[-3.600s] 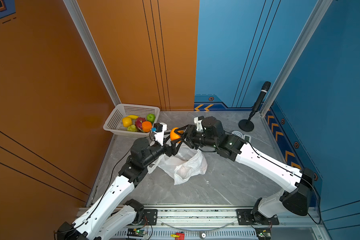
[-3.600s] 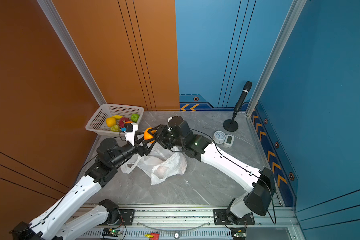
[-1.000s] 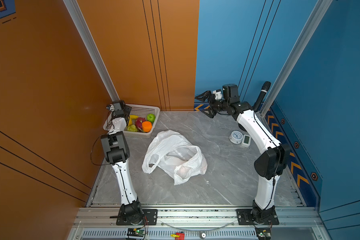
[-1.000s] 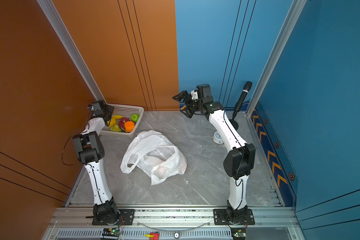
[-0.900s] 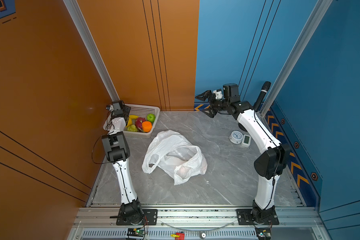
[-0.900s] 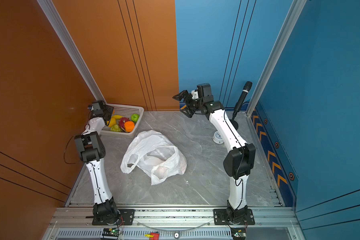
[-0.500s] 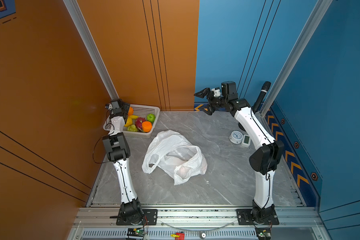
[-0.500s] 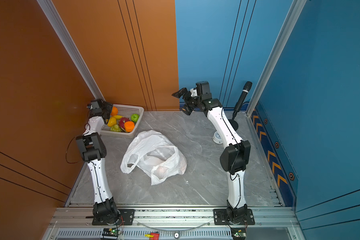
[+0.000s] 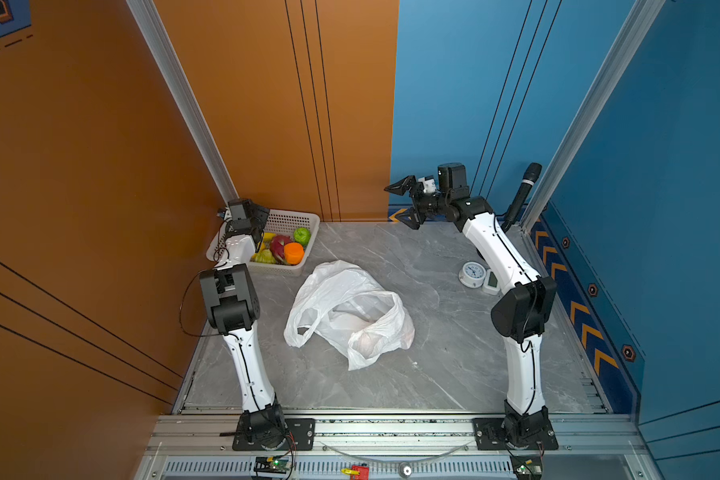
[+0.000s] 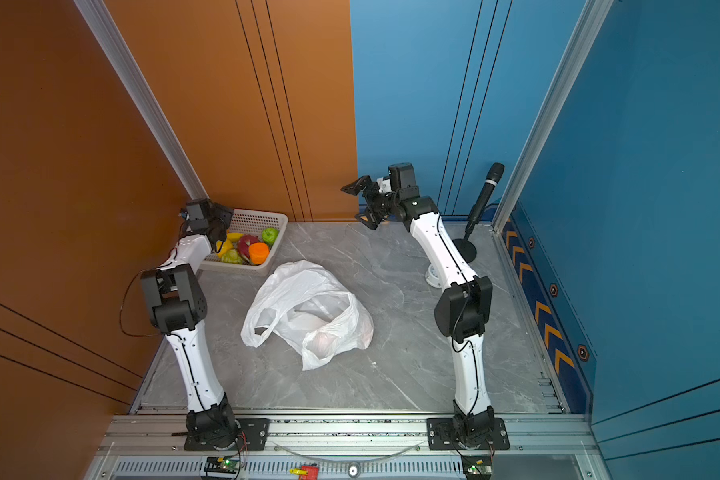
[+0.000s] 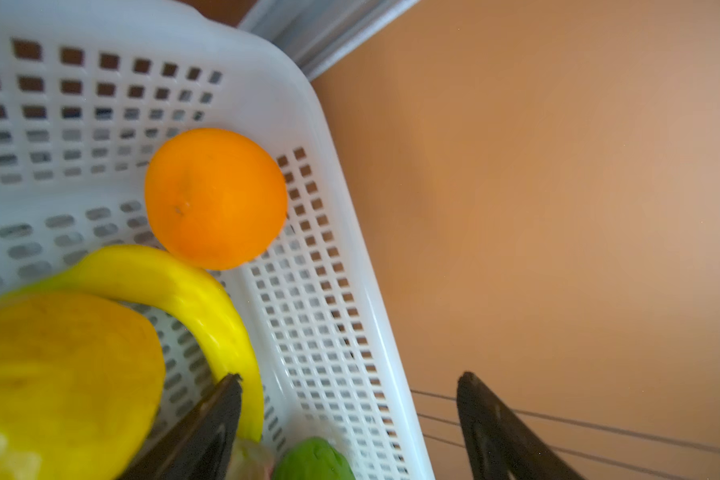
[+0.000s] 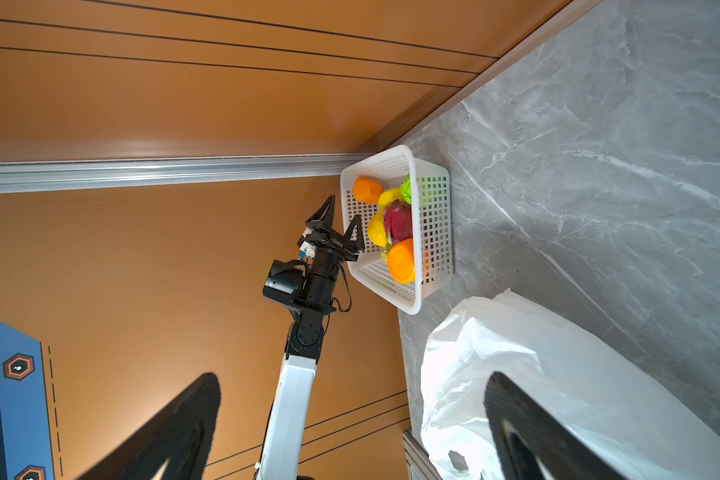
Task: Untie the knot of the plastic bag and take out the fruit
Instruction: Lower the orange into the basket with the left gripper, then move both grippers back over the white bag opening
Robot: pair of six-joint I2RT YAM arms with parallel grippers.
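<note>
The plastic bag [image 9: 346, 307] [image 10: 304, 307] lies crumpled and open on the grey table's middle in both top views, one handle loop [image 9: 304, 328] loose; the knot is out of view. A pale round shape [image 9: 366, 341] shows through the plastic. Fruit sits in the white mesh basket [image 9: 306, 218]: an orange [image 9: 294, 252], a dragon fruit [image 9: 280, 243], a green one [image 9: 302, 235]. My left gripper [image 9: 258, 216] [image 11: 352, 376] hangs open and empty over the basket's far corner, apart from a second orange [image 11: 215, 197] lying there. My right gripper [image 9: 402, 205] [image 12: 352, 378] is raised at the back, open and empty.
A curved banana [image 11: 192, 291] and a yellow fruit [image 11: 59, 374] lie beside the orange. The orange wall stands right behind the basket. A microphone on a stand [image 9: 524, 187], a small clock [image 9: 472, 274] and a white device [image 9: 491, 281] stand at the back right.
My left gripper has opened over the basket; the orange it carried now lies in the basket's corner. The right gripper has moved to the back. The bag has not moved.
</note>
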